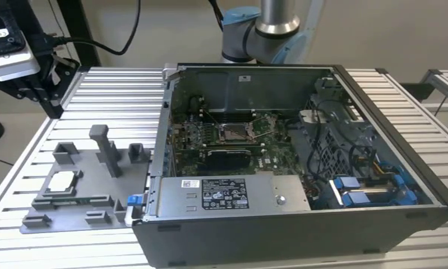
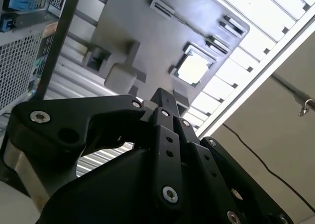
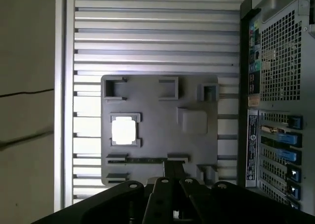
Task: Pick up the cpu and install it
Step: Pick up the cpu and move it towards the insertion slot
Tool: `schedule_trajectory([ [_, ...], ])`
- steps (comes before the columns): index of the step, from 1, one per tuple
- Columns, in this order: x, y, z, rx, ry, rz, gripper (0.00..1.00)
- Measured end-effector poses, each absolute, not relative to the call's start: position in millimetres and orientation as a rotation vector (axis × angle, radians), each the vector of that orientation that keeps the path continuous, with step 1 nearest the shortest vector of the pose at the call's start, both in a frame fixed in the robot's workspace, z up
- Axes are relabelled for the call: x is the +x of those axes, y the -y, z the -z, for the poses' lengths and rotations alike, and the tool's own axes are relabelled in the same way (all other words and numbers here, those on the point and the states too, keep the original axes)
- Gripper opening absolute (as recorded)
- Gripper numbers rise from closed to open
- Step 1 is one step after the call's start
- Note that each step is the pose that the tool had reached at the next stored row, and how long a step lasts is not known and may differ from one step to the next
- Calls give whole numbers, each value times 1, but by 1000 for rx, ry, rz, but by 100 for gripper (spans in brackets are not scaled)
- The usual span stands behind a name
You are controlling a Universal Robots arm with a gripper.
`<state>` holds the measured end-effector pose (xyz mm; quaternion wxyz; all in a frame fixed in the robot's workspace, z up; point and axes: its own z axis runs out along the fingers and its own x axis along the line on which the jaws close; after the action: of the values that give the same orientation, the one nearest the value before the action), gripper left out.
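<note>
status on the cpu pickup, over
Gripper above the grey fixture plate, jaws shut, empty. Cpu in its fixture pocket, untouched. Nothing covering it.

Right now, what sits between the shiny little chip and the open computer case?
In the exterior view, a tall grey post stands on the fixture plate between the cpu and the computer case.

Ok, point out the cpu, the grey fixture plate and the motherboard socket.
cpu (image 3: 123, 131): first wrist view, middle of its bright top.
grey fixture plate (image 3: 152, 130): first wrist view, bare flat area.
motherboard socket (image 1: 235, 133): exterior view, its centre.
</note>
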<state>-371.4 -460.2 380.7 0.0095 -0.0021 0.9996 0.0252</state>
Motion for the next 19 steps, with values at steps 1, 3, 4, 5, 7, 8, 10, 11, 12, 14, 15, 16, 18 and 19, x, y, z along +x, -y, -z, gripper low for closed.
schedule_trajectory([
  [1,-373,460,-380,-9,-3122,-79,0],
  [3,-376,459,-380,-14,-3122,-79,0],
  [4,-378,458,-380,-15,-3122,-79,0],
  [5,-379,458,-380,-17,-3122,-79,0],
  [7,-383,456,-379,-20,-3122,-79,0],
  [8,-384,455,-379,-22,-3122,-79,0],
  [10,-387,454,-379,-24,-3122,-79,0],
  [11,-389,453,-379,-25,-3122,-79,0],
  [12,-390,452,-378,-26,-3122,-79,0],
  [14,-394,450,-378,-28,-3122,-79,0],
  [15,-395,449,-378,-28,-3122,-79,0],
  [16,-397,448,-378,-29,-3122,-79,0],
  [18,-401,446,-378,-30,-3122,-79,0],
  [19,-402,445,-378,-30,-3122,-79,0],
])
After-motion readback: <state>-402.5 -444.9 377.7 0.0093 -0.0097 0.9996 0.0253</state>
